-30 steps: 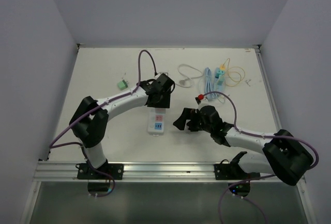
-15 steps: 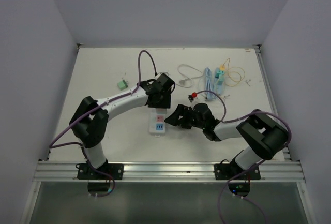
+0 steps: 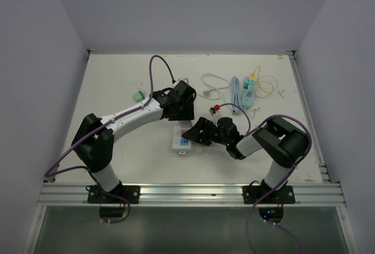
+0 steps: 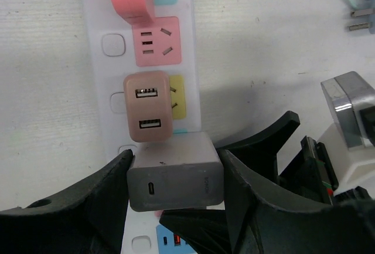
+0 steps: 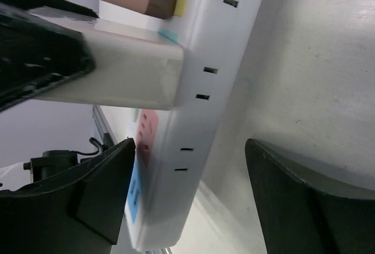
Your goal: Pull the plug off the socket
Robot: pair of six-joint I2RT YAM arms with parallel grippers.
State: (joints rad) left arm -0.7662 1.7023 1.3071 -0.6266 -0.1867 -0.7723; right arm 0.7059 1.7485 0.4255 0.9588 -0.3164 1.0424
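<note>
Left wrist view: left pincer (image 4: pixel 176 166) clamps the grey plug (image 4: pixel 174 179) at 9 and 3 o'clock; socket strip (image 4: pixel 91 72) runs 12-to-6; right pincer (image 5: pixel 193 189), part-open, straddles it.

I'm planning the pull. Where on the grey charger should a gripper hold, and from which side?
The two flat faces toward the long edges of the power strip, approached from above. The grey charger stands proud of the strip, and the pink USB adapter crowds its end face.
</note>
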